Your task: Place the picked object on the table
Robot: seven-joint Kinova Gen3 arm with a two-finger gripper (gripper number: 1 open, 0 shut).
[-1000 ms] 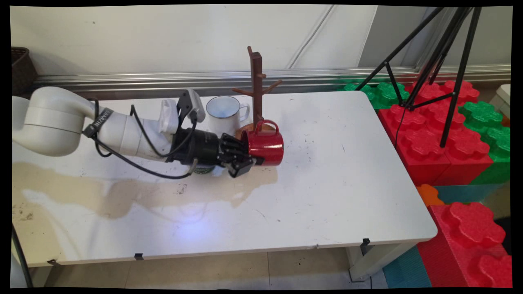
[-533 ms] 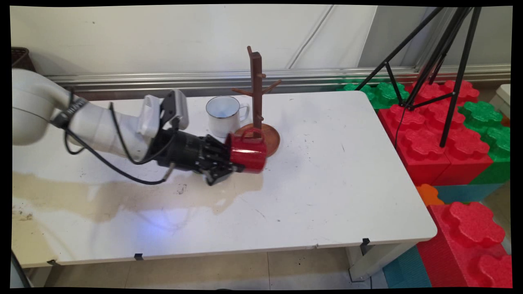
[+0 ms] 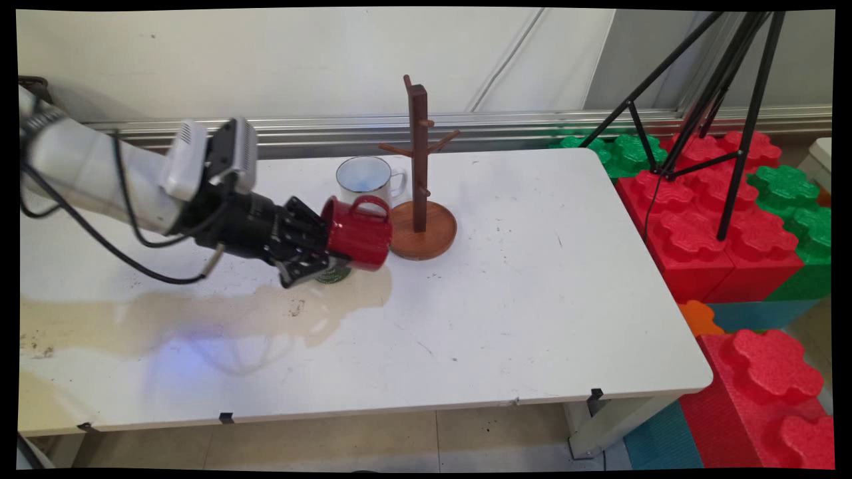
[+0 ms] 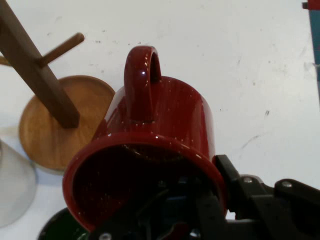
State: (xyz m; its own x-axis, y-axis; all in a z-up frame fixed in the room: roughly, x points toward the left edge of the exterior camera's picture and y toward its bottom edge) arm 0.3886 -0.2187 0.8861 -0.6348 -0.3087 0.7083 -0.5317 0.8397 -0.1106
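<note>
Red enamel is filling most of my hand view: I am holding the red mug [image 4: 165,125] by its rim, with my gripper [image 4: 205,200] clenched on it, one finger reaching inside the mouth and the other pressing the outer wall; the mug is lying on its side in the air, mouth facing back toward me and handle [image 4: 142,82] pointing up; in the main view the red mug [image 3: 359,233] is hanging clear of the white table [image 3: 532,299], casting a shadow beneath it, just beside the round wooden base of the mug tree [image 3: 419,166] and in front of the white mug [image 3: 366,183], which is standing upright near the tree's post; the tree's pegs are all showing bare; a dark green object [image 3: 333,274] is sitting on the table under my gripper [image 3: 329,256], and I cannot tell what it is; red and green blocks [image 3: 719,219] and a black tripod [image 3: 732,133] are standing well apart, beyond the table's right edge.
</note>
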